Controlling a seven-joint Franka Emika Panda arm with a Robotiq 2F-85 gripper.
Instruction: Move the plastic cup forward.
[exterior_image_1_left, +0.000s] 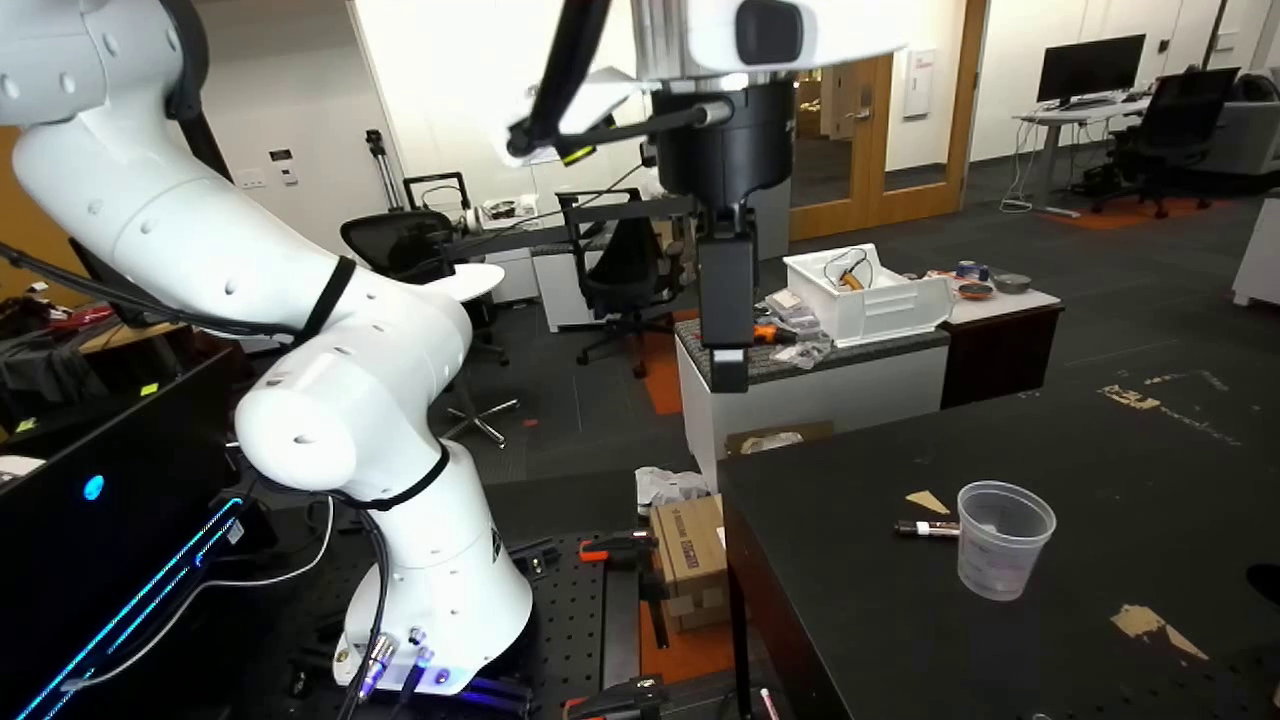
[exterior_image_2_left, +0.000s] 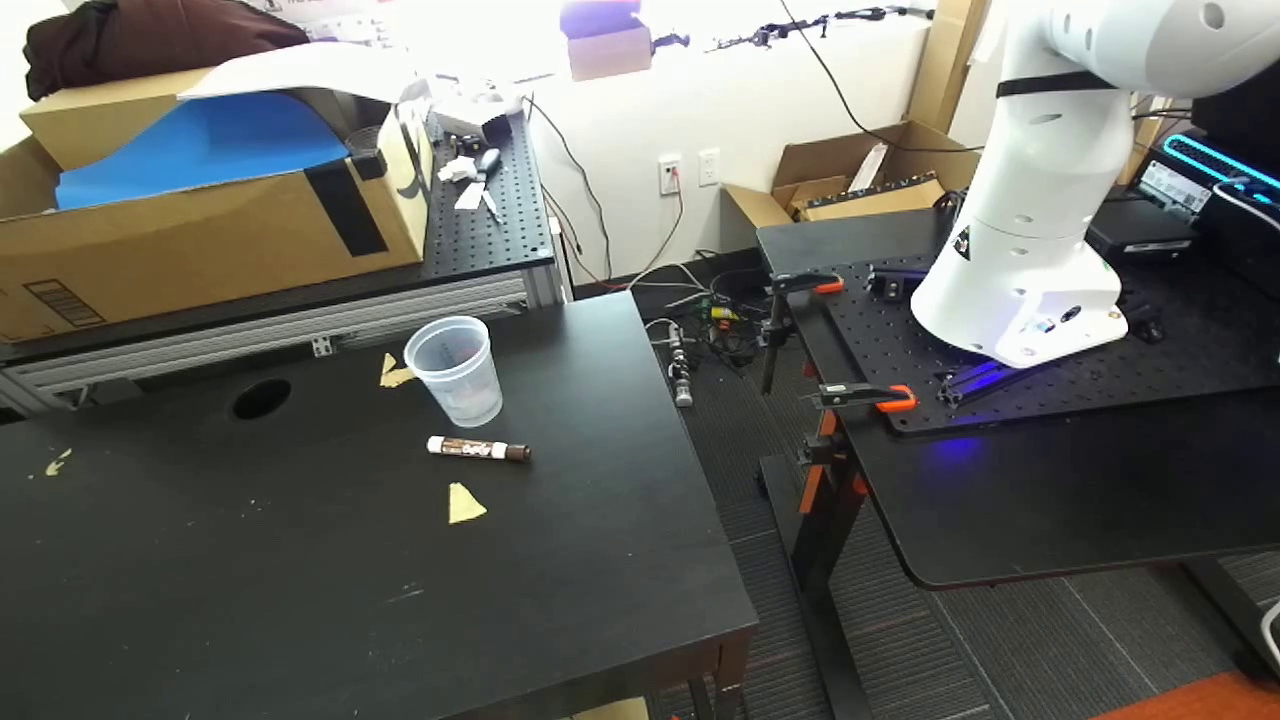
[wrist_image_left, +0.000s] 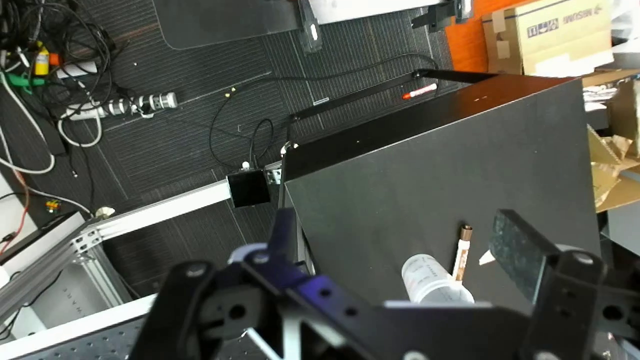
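Observation:
The plastic cup (exterior_image_1_left: 1003, 548) is a translucent tapered tumbler standing upright on the black table (exterior_image_1_left: 830, 520). It also shows in an exterior view (exterior_image_2_left: 462, 378), near the table's back edge. In the wrist view the cup (wrist_image_left: 422, 275) lies between the finger lines, its rim partly hidden by the gripper body. My gripper (exterior_image_1_left: 728, 368) hangs fingers down, well above table height and apart from the cup. In the wrist view the gripper (wrist_image_left: 395, 220) has its fingers wide apart with nothing between them. The gripper is out of frame in an exterior view that shows the arm's base.
A brown and white marker (exterior_image_2_left: 478, 449) lies close beside the cup. Tan scraps (exterior_image_2_left: 465, 503) lie on the table, which has a round hole (exterior_image_2_left: 261, 399). A large cardboard box (exterior_image_2_left: 210, 250) stands on a perforated bench behind. A gap separates this table from the robot's table (exterior_image_2_left: 1060, 490).

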